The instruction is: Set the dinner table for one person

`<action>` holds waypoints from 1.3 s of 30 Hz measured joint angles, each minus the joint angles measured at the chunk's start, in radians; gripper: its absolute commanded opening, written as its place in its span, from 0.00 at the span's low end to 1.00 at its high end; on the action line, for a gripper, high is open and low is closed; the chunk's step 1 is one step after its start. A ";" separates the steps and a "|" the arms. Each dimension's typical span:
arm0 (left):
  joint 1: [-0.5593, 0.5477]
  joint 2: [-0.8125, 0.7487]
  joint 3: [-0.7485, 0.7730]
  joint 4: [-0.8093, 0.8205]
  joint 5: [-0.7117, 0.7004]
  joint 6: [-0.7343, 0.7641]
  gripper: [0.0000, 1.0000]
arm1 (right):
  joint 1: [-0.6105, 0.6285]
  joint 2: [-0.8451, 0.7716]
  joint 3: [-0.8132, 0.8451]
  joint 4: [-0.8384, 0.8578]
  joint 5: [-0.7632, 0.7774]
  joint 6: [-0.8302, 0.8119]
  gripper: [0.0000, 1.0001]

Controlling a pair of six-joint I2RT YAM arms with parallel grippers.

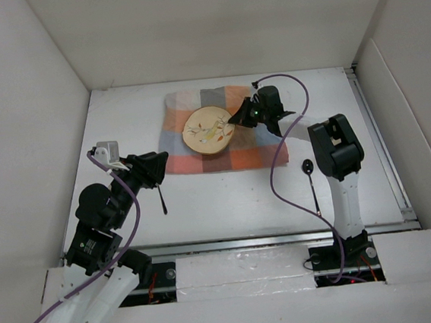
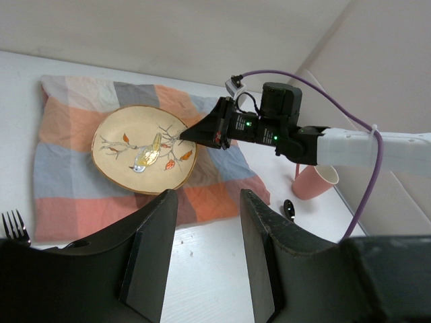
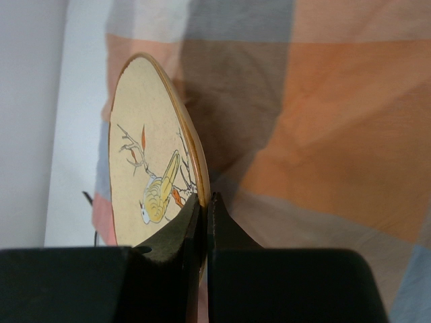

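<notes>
The right gripper [image 1: 234,118] is pinched almost closed on the right rim of the bird-painted plate [image 1: 208,130]. The plate is held above the checked cloth [image 1: 257,154] at the far middle of the white dinner table [image 1: 227,206], whose top spreads beneath and all round that claw. The left gripper [image 2: 209,202] hangs over the table's near left part, jaws partly apart with nothing between them, and a fork [image 1: 162,201] lies on the tabletop just beside it.
</notes>
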 measured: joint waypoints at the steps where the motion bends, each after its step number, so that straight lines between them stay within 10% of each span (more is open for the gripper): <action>1: 0.000 0.000 -0.002 0.000 -0.004 0.001 0.39 | -0.005 0.020 0.010 -0.005 -0.002 0.005 0.00; 32: 0.000 0.060 -0.004 -0.006 -0.097 0.006 0.39 | -0.072 0.110 0.101 -0.059 -0.017 0.031 0.06; 36: 0.001 0.062 -0.004 -0.008 -0.104 0.006 0.39 | -0.069 0.110 0.082 -0.042 -0.039 0.045 0.49; 39: 0.001 0.065 -0.004 -0.012 -0.117 0.006 0.39 | -0.069 0.109 0.072 -0.045 -0.058 0.047 0.61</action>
